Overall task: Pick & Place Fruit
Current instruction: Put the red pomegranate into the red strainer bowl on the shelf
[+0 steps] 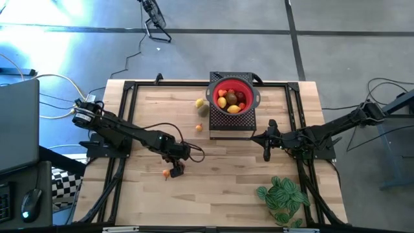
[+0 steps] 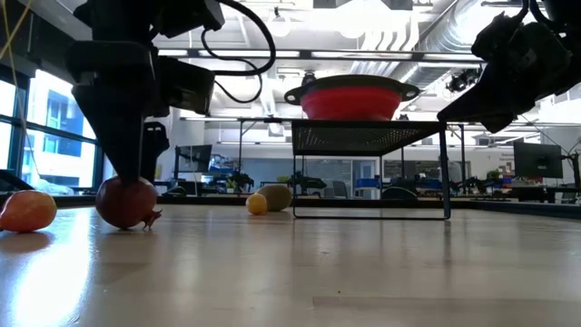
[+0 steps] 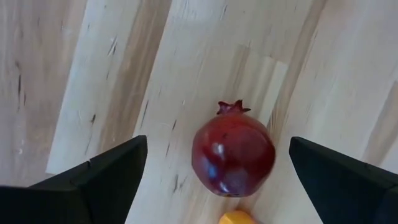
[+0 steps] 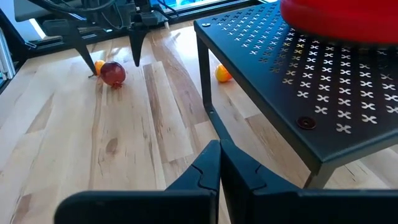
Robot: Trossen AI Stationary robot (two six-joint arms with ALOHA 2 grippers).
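One dark red fruit [image 3: 233,155], pomegranate-shaped, framed between the wide-apart fingers of the left gripper [image 1: 176,166]; nothing clamped yet. Looks like the reach-and-grasp step, judging by that pose: fingers straddling the fruit, tips down near the wooden table [image 1: 226,188], as seen in the low view. Next move probably calls for a small further descent, then a closing squeeze centred on the round body, gentle enough not to squirt it sideways, followed by a lift toward the red bowl [image 1: 233,97] on the black perforated stand [image 1: 229,125]. Just beside the dark red fruit, a small orange fruit [image 2: 27,210], close enough to be nudged by one finger. Farther off, a yellow fruit [image 1: 200,103] and another orange one [image 1: 198,128] lying near the stand; several more already heaped in the bowl. Right gripper [image 4: 219,163] waiting beside the stand, fingers pressed together, holding nothing.
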